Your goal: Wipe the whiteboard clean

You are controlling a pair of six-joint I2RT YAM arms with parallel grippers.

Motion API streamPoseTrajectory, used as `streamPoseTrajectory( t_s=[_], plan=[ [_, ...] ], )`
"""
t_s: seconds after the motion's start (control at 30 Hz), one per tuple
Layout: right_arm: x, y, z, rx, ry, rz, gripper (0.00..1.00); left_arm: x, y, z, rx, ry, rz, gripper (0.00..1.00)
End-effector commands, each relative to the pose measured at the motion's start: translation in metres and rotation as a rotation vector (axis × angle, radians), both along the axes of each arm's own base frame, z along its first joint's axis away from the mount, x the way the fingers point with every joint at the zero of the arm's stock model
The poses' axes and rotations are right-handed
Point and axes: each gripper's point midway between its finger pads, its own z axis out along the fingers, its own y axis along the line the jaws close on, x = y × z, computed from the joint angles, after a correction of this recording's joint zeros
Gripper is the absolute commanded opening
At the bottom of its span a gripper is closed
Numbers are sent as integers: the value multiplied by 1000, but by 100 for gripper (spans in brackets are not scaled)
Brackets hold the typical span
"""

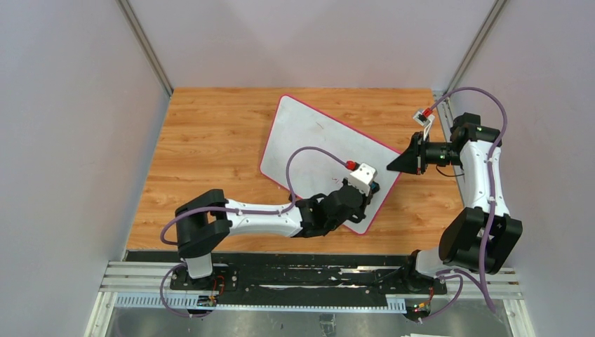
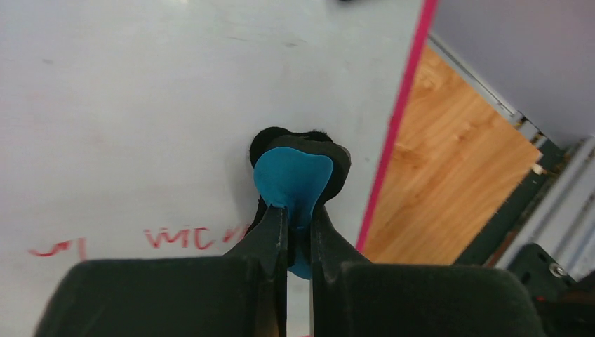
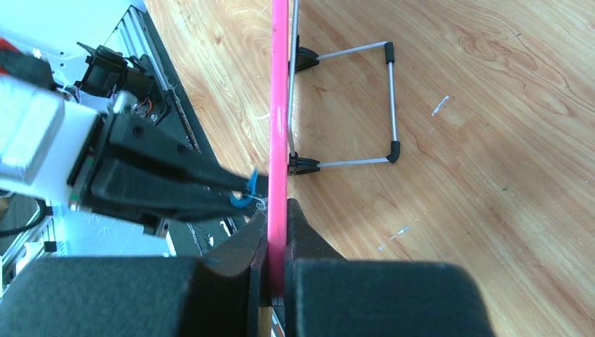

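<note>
Pale grey walls (image 1: 63, 105) close in the wooden table (image 1: 203, 140) on three sides. We see the whiteboard beyond and to the left of our left gripper (image 1: 368, 191), and only a narrow strip of bare wood to its right before the table edge. Under the left gripper lies the whiteboard (image 1: 309, 133), skewed on the table, with its pink rim (image 2: 396, 126) running just to the right of the fingers. Those fingers are pinched almost together on a blue-and-black eraser (image 2: 291, 175), whose black pad is pressed to the white surface close to that rim. Back toward the wrist and to the left of the eraser, red marker strokes (image 2: 179, 237) show on the board. Ahead of the gripper the board is mostly white with faint smudges. Our right gripper (image 3: 278, 221) is clamped on the rim, one finger on each face of the board. It faces the left gripper, near it, with the board's edge between them. Beyond the right gripper, on the board's back side, a wire stand (image 3: 390, 98) with black feet rests on the wood.
</note>
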Motion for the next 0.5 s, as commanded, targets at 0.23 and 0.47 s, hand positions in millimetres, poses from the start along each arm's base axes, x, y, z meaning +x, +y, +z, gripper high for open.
streamPoseTrajectory(
  t_s=[0.23, 0.47],
  plan=[
    [-12, 19, 13, 47, -33, 79, 1, -17, 0, -15, -21, 27, -73, 0],
    [-13, 19, 14, 43, -36, 79, 0, 6, 36, -28, 42, 11, -6, 0]
  ],
)
